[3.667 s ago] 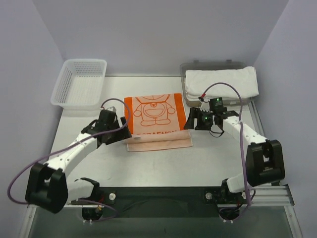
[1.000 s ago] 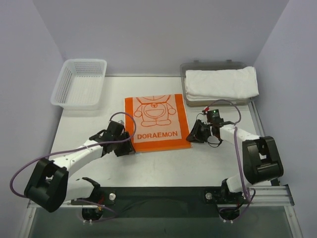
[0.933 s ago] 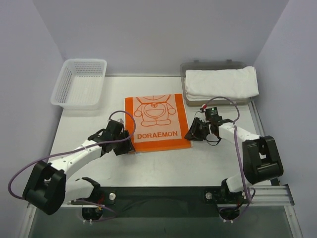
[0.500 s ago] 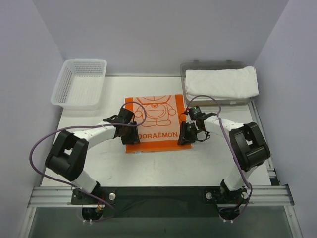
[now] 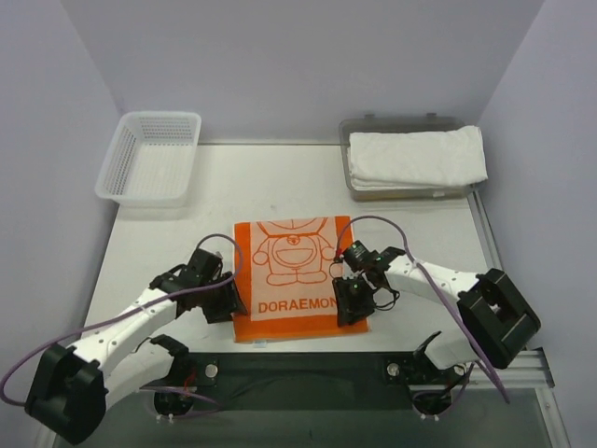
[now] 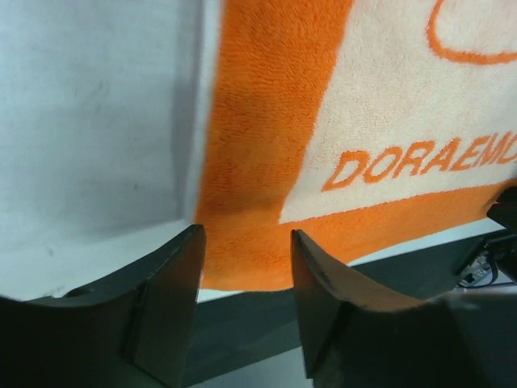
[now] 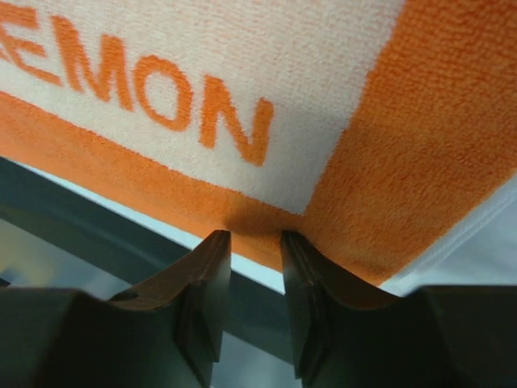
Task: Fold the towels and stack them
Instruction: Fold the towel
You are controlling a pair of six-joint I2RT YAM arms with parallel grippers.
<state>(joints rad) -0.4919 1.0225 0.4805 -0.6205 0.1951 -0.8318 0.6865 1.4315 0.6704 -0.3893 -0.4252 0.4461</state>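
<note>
Both arms reach low across the table [image 5: 168, 243], elbows bent outward. The orange-and-white towel [image 5: 294, 271] lies flat between them at the near edge. The white towels [image 5: 417, 157] lie far right. The left gripper [image 5: 231, 302] stands parted at the towel's near left corner. Only the wrist view shows the right gripper [image 5: 348, 306] narrowly gapped at the hem; I cannot tell whether it pinches.

I read the orange-and-white cloth towel [image 5: 297, 271] as fuzzy matt terry, the white worktop [image 5: 280, 177] smooth, the white mesh basket [image 5: 159, 115] plastic.
</note>
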